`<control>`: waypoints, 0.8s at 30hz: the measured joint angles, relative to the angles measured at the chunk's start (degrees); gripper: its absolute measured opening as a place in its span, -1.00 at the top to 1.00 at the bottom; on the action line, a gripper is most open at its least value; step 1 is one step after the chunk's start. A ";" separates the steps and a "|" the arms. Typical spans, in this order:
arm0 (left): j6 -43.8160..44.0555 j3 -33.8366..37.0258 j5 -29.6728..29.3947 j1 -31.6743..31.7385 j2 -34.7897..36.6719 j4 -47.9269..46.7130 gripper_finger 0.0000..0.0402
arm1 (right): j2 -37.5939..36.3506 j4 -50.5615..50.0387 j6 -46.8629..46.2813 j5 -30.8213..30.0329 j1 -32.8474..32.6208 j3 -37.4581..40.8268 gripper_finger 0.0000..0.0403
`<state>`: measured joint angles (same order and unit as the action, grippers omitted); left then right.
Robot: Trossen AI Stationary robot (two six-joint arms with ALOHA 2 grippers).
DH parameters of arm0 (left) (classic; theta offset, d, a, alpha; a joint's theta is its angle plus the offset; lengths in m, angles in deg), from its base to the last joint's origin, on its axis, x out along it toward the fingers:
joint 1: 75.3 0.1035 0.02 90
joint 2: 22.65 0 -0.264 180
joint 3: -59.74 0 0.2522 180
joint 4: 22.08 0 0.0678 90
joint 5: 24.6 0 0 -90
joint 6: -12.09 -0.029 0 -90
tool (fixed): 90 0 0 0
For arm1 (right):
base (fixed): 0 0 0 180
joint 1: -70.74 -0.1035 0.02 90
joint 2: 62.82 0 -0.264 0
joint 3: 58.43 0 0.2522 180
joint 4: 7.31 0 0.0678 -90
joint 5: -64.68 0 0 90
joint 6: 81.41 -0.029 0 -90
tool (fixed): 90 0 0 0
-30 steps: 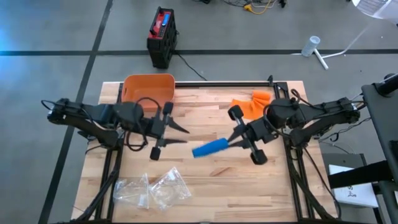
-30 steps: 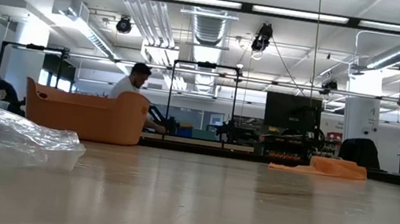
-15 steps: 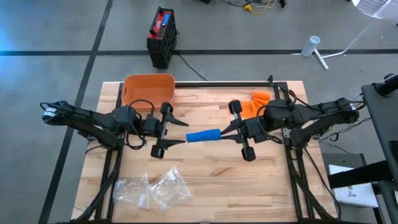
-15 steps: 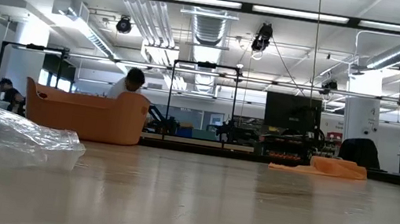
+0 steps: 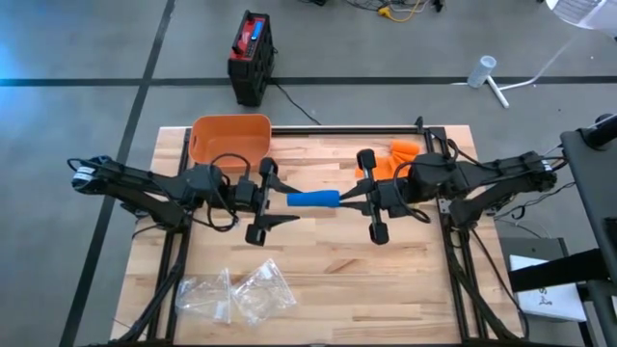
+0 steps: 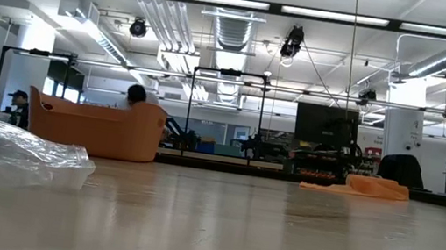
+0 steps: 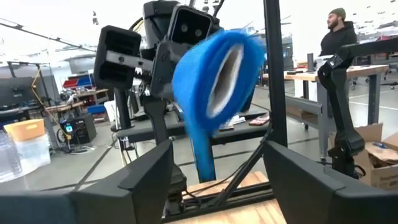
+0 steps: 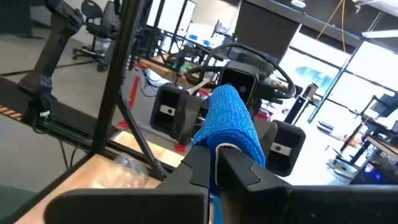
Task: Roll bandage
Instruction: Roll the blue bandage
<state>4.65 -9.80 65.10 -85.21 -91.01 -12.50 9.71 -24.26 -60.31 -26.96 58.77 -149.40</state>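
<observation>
Wood planks make up the desk [image 5: 328, 260]. Left end effector [image 5: 277, 200] gapes wide, its fingers on either side of the near tip of the bandage [image 5: 313, 200], a fuzzy blue roll held up mid-desk. Right end effector [image 5: 349, 200] pinches the roll's other tip tight.

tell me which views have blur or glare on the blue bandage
Left wrist view: the blue bandage close to the lens is soft and smeared at its edges. Right wrist view: its weave is crisp. High view: it looks sharp, no glare. Low view: it doesn't appear.
</observation>
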 joint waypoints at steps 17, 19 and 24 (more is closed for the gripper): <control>-1.11 -2.77 -3.72 1.95 -3.19 -0.72 0.73 | 0.09 1.08 -1.60 0.02 0.00 0.00 0.99; -1.48 -2.77 -3.65 1.95 -3.37 0.34 0.92 | 0.09 0.61 -1.60 0.04 0.00 0.00 0.99; -2.12 -2.77 -3.28 1.95 -3.12 -0.24 0.91 | 0.09 0.49 -1.60 0.02 0.00 0.00 0.99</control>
<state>2.52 -12.56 61.82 -83.26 -94.13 -12.74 9.80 -23.78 -61.90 -26.95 58.77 -149.40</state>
